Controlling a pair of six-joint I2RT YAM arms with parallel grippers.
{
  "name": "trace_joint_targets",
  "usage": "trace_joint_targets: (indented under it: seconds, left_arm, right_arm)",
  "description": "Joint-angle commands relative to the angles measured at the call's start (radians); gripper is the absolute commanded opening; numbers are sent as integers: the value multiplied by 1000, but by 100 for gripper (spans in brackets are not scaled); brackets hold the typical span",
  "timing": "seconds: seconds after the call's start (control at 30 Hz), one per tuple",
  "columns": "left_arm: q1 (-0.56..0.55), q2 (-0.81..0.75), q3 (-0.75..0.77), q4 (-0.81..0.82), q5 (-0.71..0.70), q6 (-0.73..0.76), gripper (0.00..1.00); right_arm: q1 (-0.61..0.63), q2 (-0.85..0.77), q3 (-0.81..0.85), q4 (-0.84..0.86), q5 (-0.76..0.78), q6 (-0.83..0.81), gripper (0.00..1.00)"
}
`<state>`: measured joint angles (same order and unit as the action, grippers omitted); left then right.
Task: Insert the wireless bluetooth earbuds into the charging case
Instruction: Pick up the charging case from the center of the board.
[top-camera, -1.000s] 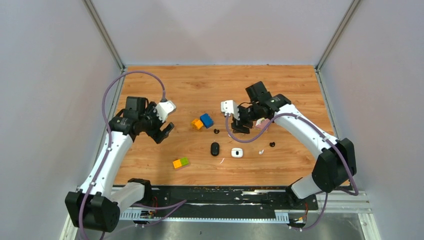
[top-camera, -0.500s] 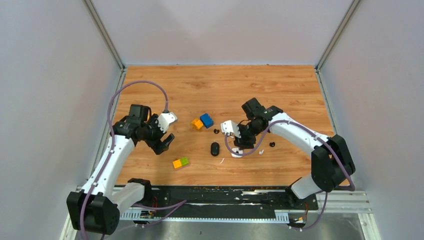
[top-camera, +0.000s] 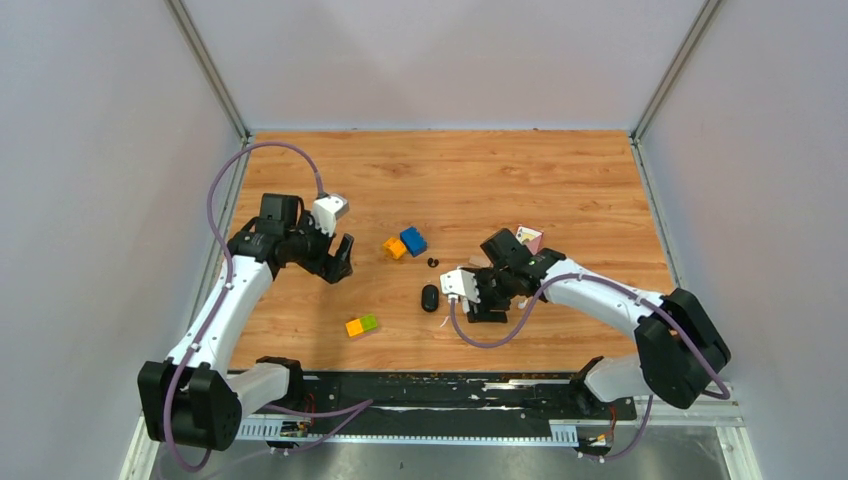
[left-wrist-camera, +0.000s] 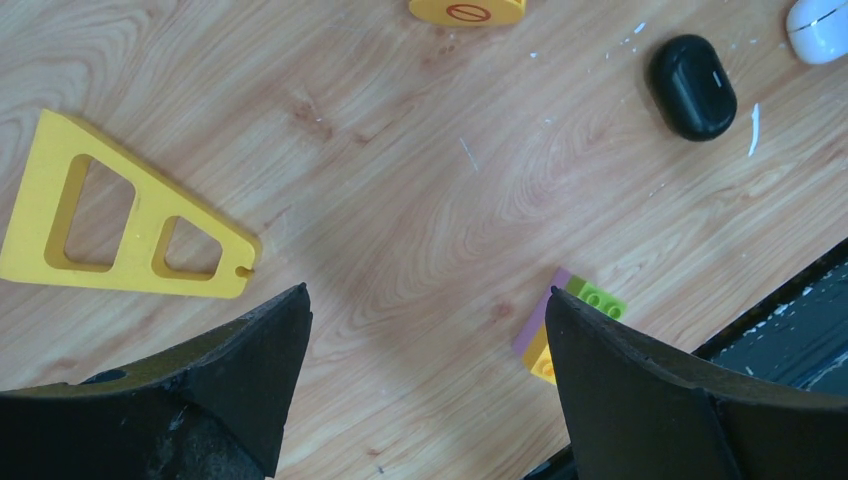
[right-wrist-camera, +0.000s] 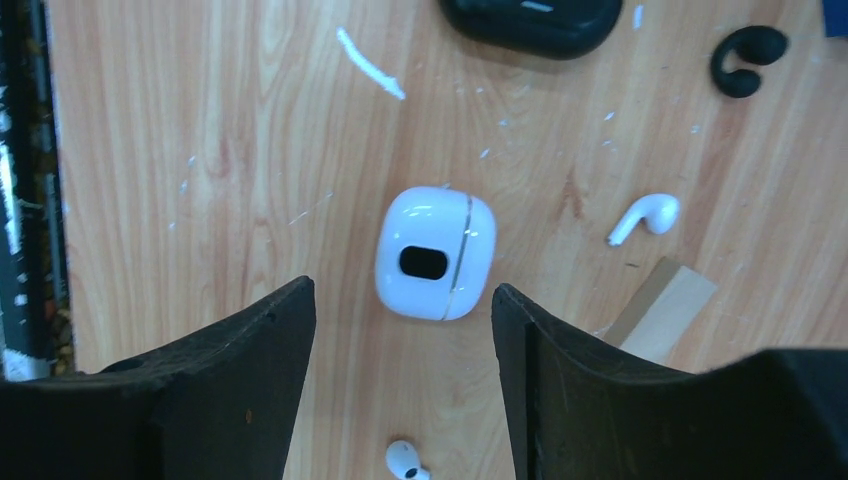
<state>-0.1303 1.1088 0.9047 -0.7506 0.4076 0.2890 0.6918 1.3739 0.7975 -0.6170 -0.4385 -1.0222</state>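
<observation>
– Since the top view hides it under the arm, where is item one, the white charging case?
– Right wrist view: flat on the table, lid shut, near the middle of the scene, flanked by the spread fingers of the right gripper, a gap of wood on each side. Nothing gripped.
– Earbuds?
– Three show, all loose on the wood. One white earbud, stemmed, just far of that case. A second white earbud just right of it, cut by the frame edge. One black earbud far-left, well apart.
– Other case?
– The black charging case, shut, left of the white one; the right wrist view shows only its edge.
– And the left gripper?
– Fingers wide apart, empty, at the left of the scene; one finger covers part of a yellow-green block.
– Sundries?
– A white sliver near-left of the white case; a tan block, one end behind a finger; a yellow triangle stencil; a blue-orange block; a card, face too small to read.
</observation>
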Motion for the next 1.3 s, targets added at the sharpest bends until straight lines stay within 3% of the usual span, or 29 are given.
trace_joint_targets:
  seconds: [0.0, 0.27, 0.5, 0.57, 0.7, 0.83, 1.03, 1.27]
  left_arm:
    - [3, -8, 41, 46, 29, -88, 93]
    - [3, -12, 49, 59, 35, -101, 93]
    - [3, -14, 51, 74, 51, -114, 93]
    - [3, -13, 51, 78, 57, -118, 93]
    - [3, -1, 64, 88, 87, -139, 93]
    - [-6, 33, 109, 118, 128, -189, 90]
    - [-110, 106, 280, 156, 172, -211, 89]
    - [-166, 193, 388, 423, 467, -519, 90]
  right_arm:
    - [11, 33, 2, 164, 31, 49, 66]
    - [14, 124, 24, 153, 24, 6, 64]
    - [15, 156, 8, 146, 22, -3, 56]
    - [15, 162, 5, 147, 19, -2, 50]
    - [13, 149, 24, 136, 40, -6, 24]
    - [12, 89, 133, 50, 87, -2, 23]
    - [0, -14, 337, 24, 105, 93, 21]
    - [6, -108, 433, 183, 54, 258, 25]
